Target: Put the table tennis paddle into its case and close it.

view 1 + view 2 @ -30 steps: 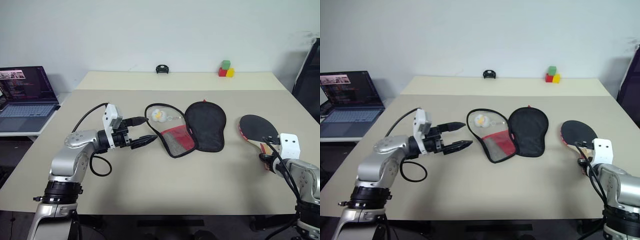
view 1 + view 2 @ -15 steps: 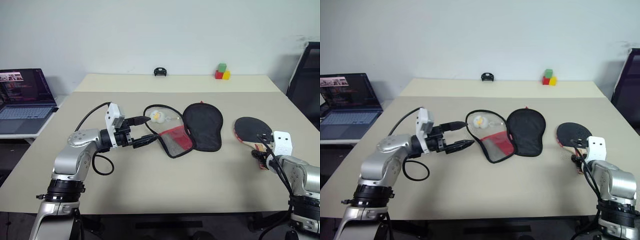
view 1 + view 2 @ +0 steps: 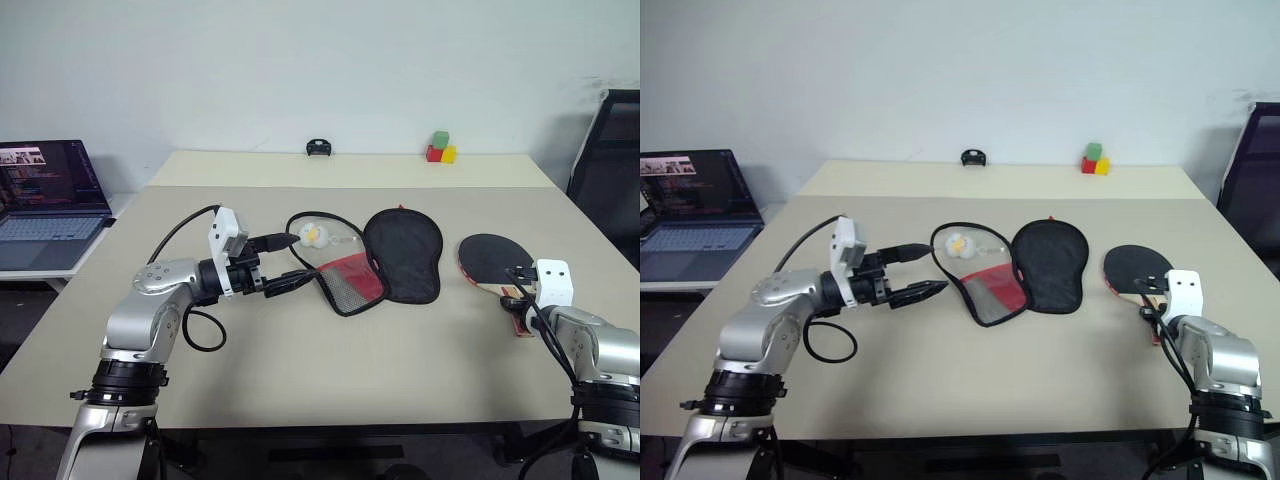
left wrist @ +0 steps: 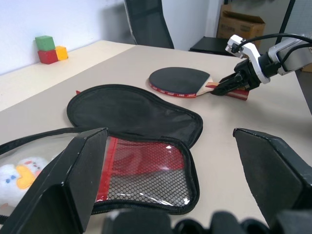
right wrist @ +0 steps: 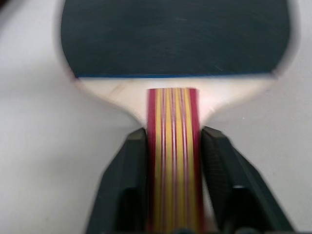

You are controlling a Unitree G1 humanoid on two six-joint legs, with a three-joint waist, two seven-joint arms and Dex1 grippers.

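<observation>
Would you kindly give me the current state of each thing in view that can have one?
case: unzipped, spread open flat on the table, a small white plush toy inside.
table tennis paddle: outside the case, lying flat on the table, handle between the right hand's fingers.
left hand: open, held beside the case, holding nothing.
right hand: fingers closed against both sides of the paddle handle.
laptop: lid open, screen lit.

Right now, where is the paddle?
The paddle lies flat on the table's right side, right of the open case, its handle between the right gripper's fingers.
</observation>
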